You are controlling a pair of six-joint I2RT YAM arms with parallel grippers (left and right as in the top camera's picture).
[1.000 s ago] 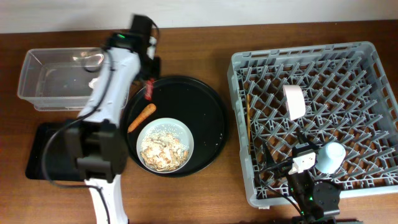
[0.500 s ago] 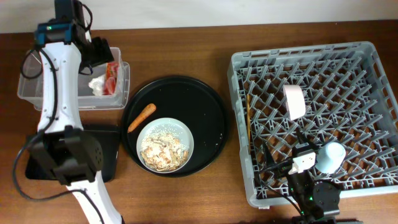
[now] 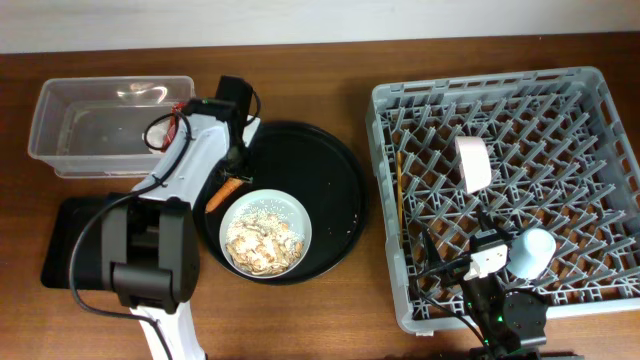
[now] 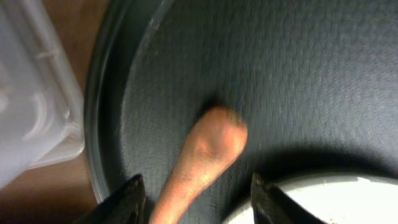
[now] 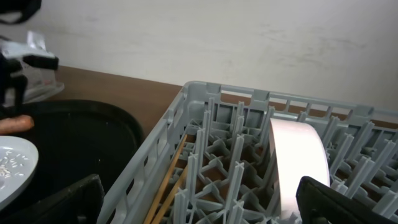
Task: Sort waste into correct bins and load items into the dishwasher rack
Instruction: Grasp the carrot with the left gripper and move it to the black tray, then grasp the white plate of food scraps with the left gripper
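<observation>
While the left arm (image 3: pixel 190 160) leans over the left rim of the large round black tray (image 3: pixel 335 170), the left tool (image 4: pixel 199 200) hangs over the orange carrot piece (image 4: pixel 205 155). Its fingertips (image 4: pixel 132 198) are partly open on either side of the carrot and have hold of nothing. The carrot lies on the round tray close to its left edge, just beside the pale round plate (image 3: pixel 298 215), which carries the beige rice-like scraps (image 3: pixel 262 240).

To the left on the brown surface (image 3: pixel 330 60) sits the clear plastic tub (image 3: pixel 100 130), and nearer the front the shallow black rectangular tray (image 3: pixel 70 245) is partly hidden under the arm.

On the right stands the grey dishwasher rack (image 3: pixel 600 110). Among its pegs are the small white bowl (image 3: pixel 473 163) on its side, the light-blue cup (image 3: pixel 530 250) and the wooden chopsticks (image 3: pixel 399 195) along the left wall. The right tool (image 5: pixel 199 211) rests at the rack's front edge, its fingers far apart and empty.
</observation>
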